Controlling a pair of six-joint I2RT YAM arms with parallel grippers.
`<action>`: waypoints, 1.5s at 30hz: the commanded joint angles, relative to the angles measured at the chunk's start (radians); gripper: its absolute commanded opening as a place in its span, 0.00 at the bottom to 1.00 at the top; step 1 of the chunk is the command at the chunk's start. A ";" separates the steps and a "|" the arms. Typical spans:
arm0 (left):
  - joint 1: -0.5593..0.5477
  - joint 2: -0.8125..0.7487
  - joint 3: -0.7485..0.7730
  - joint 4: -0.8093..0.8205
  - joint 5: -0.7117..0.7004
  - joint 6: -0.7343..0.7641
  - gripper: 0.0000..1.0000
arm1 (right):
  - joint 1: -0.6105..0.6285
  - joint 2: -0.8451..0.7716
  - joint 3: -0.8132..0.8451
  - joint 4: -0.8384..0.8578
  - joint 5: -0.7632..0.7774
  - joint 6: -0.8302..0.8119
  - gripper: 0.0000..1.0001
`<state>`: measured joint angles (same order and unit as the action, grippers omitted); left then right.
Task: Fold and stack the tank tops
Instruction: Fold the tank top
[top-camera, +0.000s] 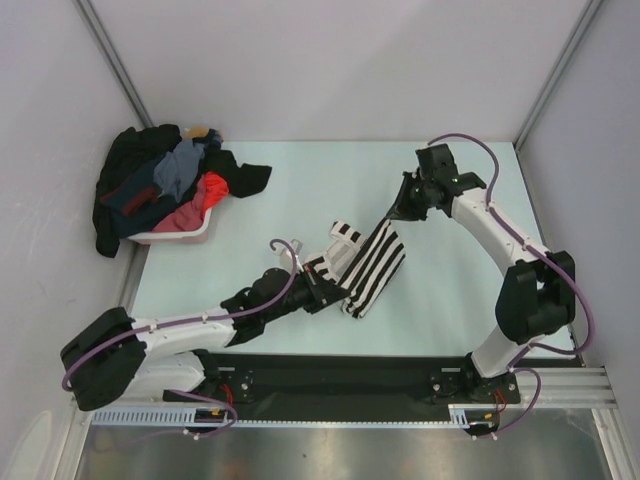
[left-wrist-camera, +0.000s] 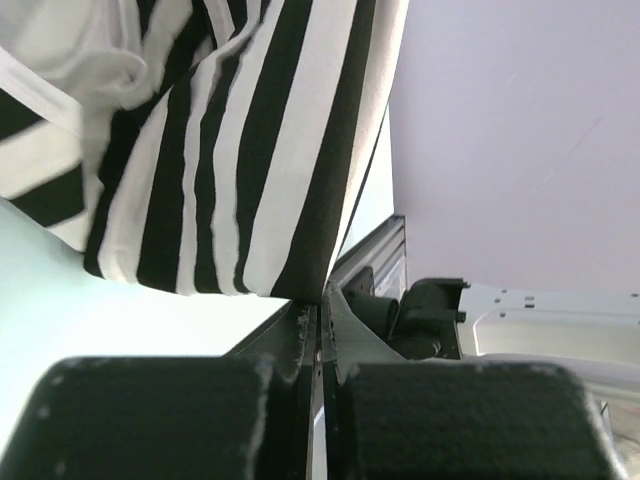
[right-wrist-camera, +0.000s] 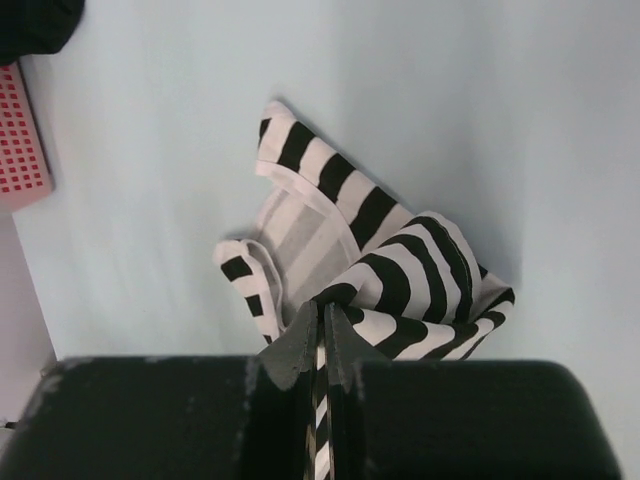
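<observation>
Item: black-and-white striped cloth tank top, mid-tabletop, partly lifted, fold unfinished. Left claw and right claw each pinch its edge. Outstanding: nothing stacked; mixed dark garments heaped in pale pink plastic basket.

The left arm and right arm share one build: slim white link shells joined by bulky black joint housings. A purple cable trails in loops along each. Small green lights glow on the right wrist. The left pincer and right pincer have flat black fingers with scuffed, greyish edges. The bases stand on a black plate.
</observation>
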<state>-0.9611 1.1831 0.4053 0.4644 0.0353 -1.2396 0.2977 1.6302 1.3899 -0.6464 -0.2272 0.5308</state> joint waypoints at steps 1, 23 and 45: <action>0.050 -0.046 -0.029 -0.029 0.078 0.035 0.00 | -0.002 0.040 0.095 0.079 0.042 0.021 0.00; 0.403 -0.027 -0.077 -0.059 0.247 0.186 0.00 | 0.046 0.252 0.172 0.341 0.002 0.156 0.00; 0.657 0.482 0.177 0.000 0.440 0.361 0.02 | 0.034 0.448 0.126 0.694 0.075 0.285 0.00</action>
<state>-0.3210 1.6161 0.5240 0.5060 0.4259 -0.9527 0.3641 2.0617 1.5108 -0.1108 -0.2443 0.7925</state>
